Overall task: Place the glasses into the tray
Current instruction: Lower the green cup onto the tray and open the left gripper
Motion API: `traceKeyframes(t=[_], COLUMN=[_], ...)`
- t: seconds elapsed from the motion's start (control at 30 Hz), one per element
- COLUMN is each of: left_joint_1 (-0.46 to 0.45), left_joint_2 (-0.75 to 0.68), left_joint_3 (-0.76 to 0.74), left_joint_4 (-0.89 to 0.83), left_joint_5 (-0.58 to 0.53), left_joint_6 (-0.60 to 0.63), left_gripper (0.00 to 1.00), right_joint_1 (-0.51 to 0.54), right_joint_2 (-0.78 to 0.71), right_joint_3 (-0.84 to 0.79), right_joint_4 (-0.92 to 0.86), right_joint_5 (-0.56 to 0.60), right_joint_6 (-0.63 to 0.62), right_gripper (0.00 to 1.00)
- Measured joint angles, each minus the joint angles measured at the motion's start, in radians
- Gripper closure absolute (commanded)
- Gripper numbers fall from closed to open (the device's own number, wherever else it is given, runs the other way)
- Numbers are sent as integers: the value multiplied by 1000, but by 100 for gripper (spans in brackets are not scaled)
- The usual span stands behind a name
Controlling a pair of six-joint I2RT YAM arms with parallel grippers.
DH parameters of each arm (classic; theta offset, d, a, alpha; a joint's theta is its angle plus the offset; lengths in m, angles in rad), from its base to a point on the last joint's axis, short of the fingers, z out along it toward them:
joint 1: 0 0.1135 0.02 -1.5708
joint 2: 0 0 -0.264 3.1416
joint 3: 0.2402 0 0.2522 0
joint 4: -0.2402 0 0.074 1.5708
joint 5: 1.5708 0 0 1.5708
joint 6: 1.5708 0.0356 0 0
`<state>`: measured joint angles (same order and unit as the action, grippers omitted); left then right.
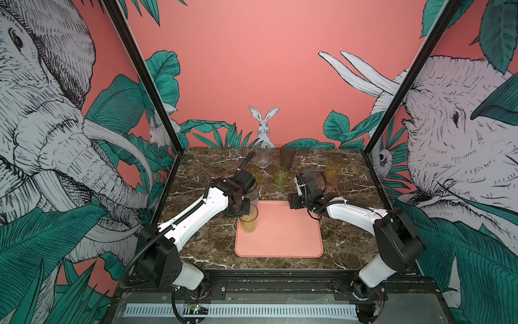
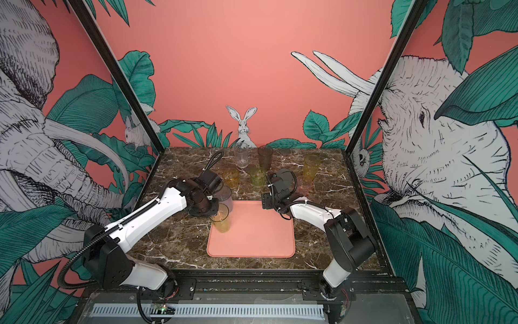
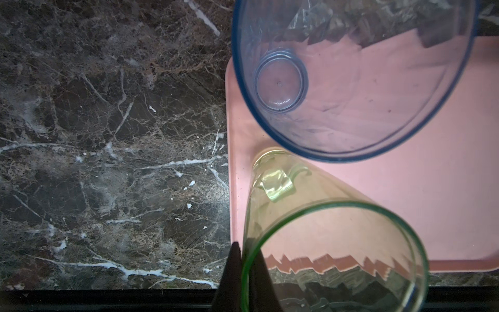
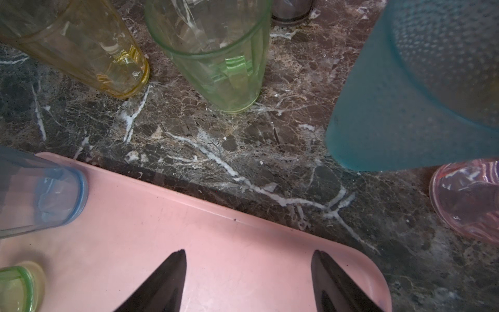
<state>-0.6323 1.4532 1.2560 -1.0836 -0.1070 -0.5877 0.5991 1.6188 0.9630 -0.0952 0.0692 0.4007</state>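
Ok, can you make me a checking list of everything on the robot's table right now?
Surface: dark marble table, no spills seen.
Job's things: yellow-green glass and bluish-grey glass upright in the pink tray; seven more glasses on the table beyond it.
Clutter: nothing seen.
Grippers: left tool shut on the yellow-green glass's rim; right tool open, empty, above the tray.
Cables: black cables run along both arms.
Surroundings: jungle mural walls with elephants and a rabbit.

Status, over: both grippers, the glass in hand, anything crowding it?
Left gripper shut on tall yellow-green translucent tumbler, in salmon-pink rectangular tray, left edge. Right gripper open, empty, over tray's far corner. Grey-blue translucent tumbler close beside it.
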Motion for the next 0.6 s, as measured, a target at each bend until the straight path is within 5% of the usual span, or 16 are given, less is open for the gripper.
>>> traceKeyframes(t=[0.6], left_joint_1=[0], left_joint_2=[39], left_joint_3=[22], left_joint_4=[5], left_joint_5=[3], left_joint_6=[0], left_gripper=[100], right_joint_1=[0], right_joint_2=[0], right_joint_3=[0], right_joint_4=[0], right_joint_5=[-3], right_joint_6=[0], right_gripper=[25])
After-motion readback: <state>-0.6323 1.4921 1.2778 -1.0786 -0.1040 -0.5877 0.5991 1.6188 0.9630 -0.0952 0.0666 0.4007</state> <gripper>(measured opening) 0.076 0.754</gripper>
